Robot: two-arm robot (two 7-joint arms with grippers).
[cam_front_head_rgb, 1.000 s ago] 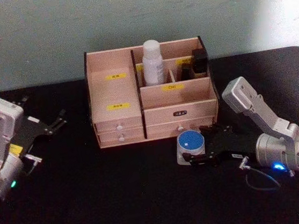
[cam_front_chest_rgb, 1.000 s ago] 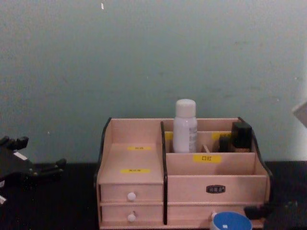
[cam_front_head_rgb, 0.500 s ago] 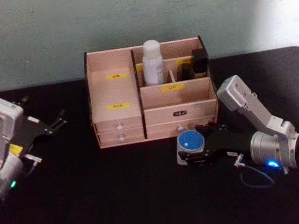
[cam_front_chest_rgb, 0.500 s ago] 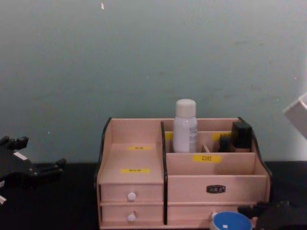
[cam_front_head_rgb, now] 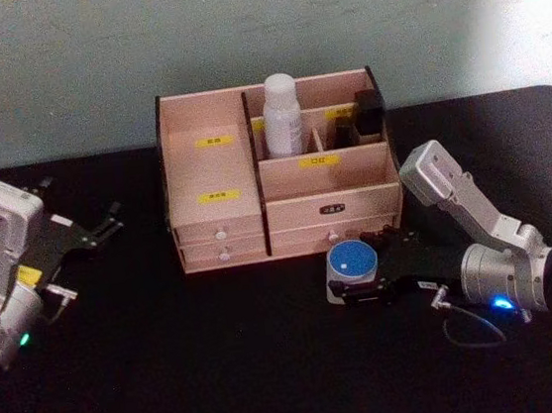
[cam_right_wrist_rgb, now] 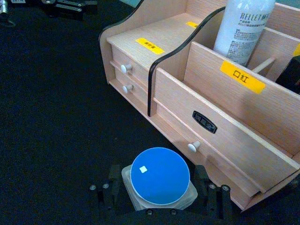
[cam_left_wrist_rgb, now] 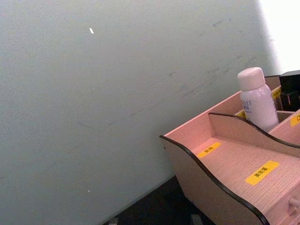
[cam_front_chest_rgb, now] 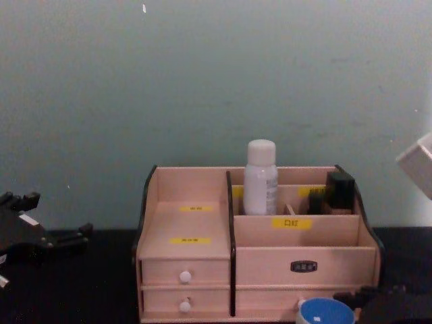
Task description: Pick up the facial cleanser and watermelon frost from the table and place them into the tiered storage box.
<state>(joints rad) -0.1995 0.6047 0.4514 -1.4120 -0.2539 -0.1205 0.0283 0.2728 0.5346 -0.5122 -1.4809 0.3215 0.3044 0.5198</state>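
— Squeeze comes first. The watermelon frost (cam_front_head_rgb: 350, 260) sits on the worktop (cam_front_head_rgb: 223, 352) between the right gripper's (cam_front_head_rgb: 361, 269) fingers (cam_right_wrist_rgb: 205, 180); whether they are clenched cannot be told.
— Then it should lift straight (a drawer knob (cam_right_wrist_rgb: 193, 146) lies just ahead of the fingers) to clear the tiered storage box's (cam_front_head_rgb: 216, 208) front edge. The facial cleanser (cam_front_head_rgb: 283, 116) already stands inside; the stepped side looks free. The left gripper (cam_front_head_rgb: 107, 226) idles far off.

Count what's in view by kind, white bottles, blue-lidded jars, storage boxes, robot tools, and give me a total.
White bottles: 1, the facial cleanser.
Blue-lidded jars: 1, the watermelon frost.
Storage boxes: 1, the tiered storage box.
Tools: 2, the left tool and the right tool.
Total: 5.
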